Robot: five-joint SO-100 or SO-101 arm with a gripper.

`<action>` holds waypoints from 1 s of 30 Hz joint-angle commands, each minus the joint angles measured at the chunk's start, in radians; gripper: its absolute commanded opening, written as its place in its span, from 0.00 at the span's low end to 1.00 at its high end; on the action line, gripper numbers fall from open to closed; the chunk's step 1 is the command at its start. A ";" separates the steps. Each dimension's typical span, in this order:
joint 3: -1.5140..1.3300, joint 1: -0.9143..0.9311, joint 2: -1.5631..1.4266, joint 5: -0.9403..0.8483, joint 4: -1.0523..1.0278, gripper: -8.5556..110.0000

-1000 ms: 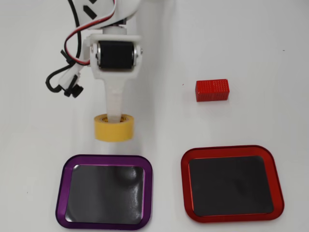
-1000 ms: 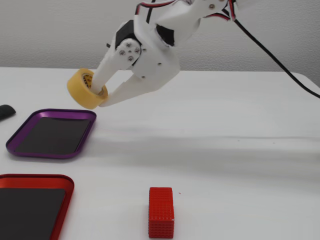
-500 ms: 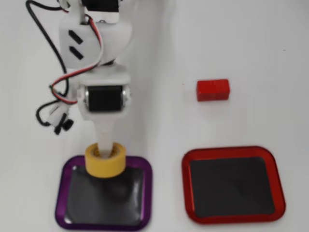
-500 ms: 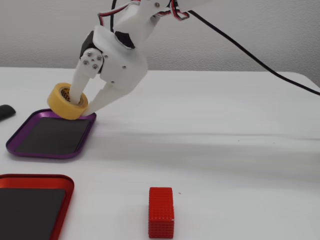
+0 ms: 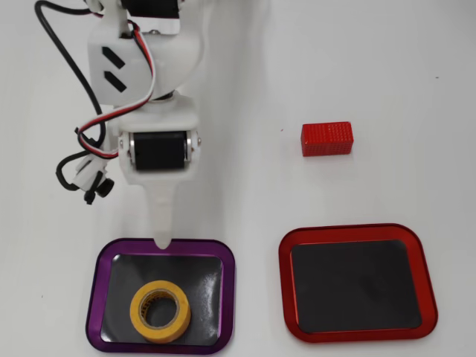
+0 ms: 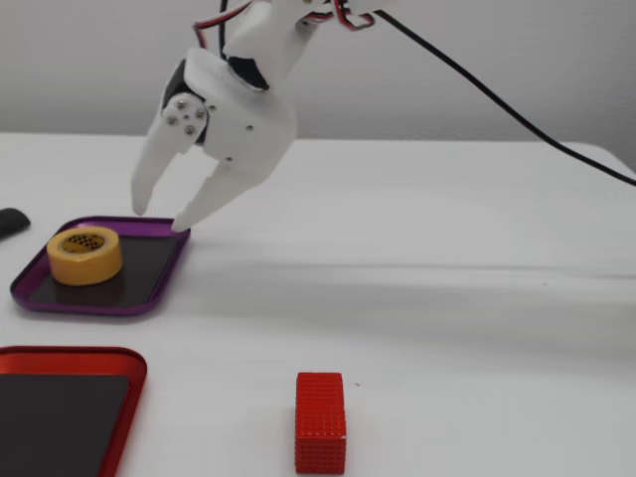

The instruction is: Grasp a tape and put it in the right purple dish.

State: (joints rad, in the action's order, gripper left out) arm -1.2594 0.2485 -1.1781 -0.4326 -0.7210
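The yellow tape roll (image 5: 160, 311) lies flat inside the purple-rimmed dish (image 5: 98, 294), in its front half in the overhead view. It also shows in the fixed view (image 6: 84, 254), in the dish (image 6: 149, 288) at the left. My white gripper (image 5: 161, 239) is open and empty, with its tips over the dish's far rim, apart from the tape. In the fixed view the gripper (image 6: 159, 217) hangs just above the dish's right end with the jaws spread.
A red-rimmed tray (image 5: 357, 332) with a dark inner surface lies to the right of the purple dish in the overhead view, empty. A red ribbed block (image 5: 326, 139) stands on the white table beyond it. Cables (image 5: 82, 160) hang left of the arm.
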 commanded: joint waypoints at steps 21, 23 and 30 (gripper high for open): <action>-0.051 -0.023 -0.828 0.354 -0.703 0.20; -0.156 -0.023 -0.920 0.394 -0.709 0.20; -0.620 -0.023 -1.255 0.443 -0.693 0.20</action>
State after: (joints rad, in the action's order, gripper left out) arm -1.7257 0.2301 -2.2918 0.0015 -1.4174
